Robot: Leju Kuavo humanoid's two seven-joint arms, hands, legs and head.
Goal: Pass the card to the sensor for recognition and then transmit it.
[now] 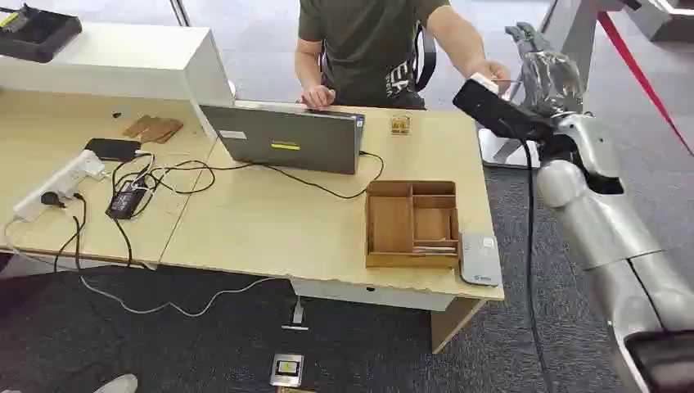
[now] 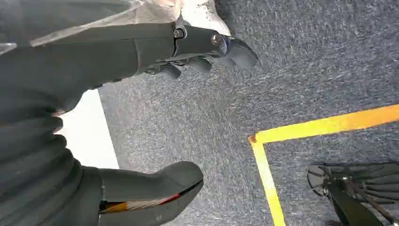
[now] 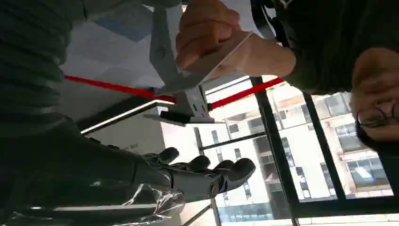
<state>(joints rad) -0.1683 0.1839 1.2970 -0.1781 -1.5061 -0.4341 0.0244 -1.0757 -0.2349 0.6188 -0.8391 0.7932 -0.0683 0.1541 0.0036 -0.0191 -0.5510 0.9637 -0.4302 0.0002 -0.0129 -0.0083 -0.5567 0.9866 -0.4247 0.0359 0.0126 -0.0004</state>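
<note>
A person behind the desk pinches a white card (image 3: 214, 59) in one hand (image 3: 207, 33); in the head view the card (image 1: 485, 81) sits at that hand off the desk's far right corner. My right hand (image 1: 550, 72), wrapped in clear film, is raised just right of the card. Its fingers (image 3: 207, 175) are stretched out, hold nothing, and stay apart from the card. A flat grey sensor pad (image 1: 479, 259) lies at the desk's front right corner. My left hand (image 2: 141, 108) hangs over the carpet, fingers and thumb apart, with nothing in it.
An open laptop (image 1: 282, 137) stands mid-desk, with a wooden compartment tray (image 1: 411, 223) beside the pad. A power strip (image 1: 61, 182) and cables (image 1: 155, 176) clutter the left. A small device (image 1: 287, 369) lies on the floor. Yellow tape (image 2: 324, 126) marks the carpet.
</note>
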